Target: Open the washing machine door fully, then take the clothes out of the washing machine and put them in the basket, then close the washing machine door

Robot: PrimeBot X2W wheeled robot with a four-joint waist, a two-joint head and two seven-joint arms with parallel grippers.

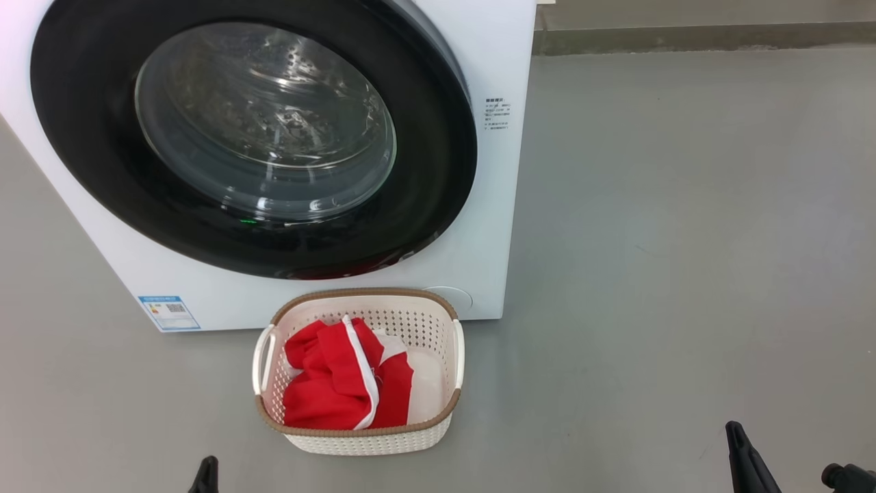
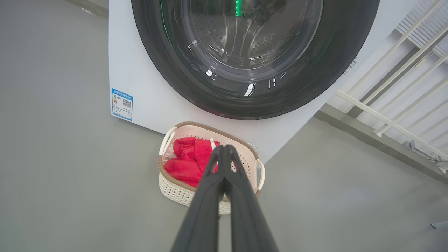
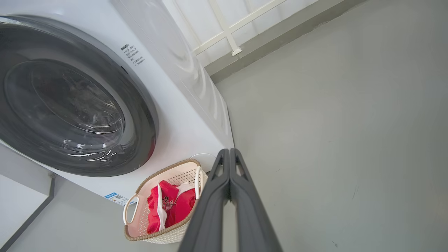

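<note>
Round door with glossy black rim and bulging clear glass window (image 1: 263, 123) was closed flush on white boxy front-loading washing machine (image 1: 493, 205). Bright red garments with white trim (image 1: 335, 383) lay heaped inside cream perforated plastic basket with brown woven-look rim (image 1: 363, 294). Basket stood on grey floor (image 1: 684, 239), just before machine. Left fingers (image 2: 206, 203) and right fingers (image 3: 213, 210) were each pressed together, empty, apart from basket.

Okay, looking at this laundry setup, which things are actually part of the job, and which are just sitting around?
Part of the job:
- washing machine
- washing machine door, looks shut
- clothes, red, lying in the basket
- basket, on the floor in front of the machine

Just there:
- blue label sticker on the machine's front
- white railing behind
- grey floor
</note>
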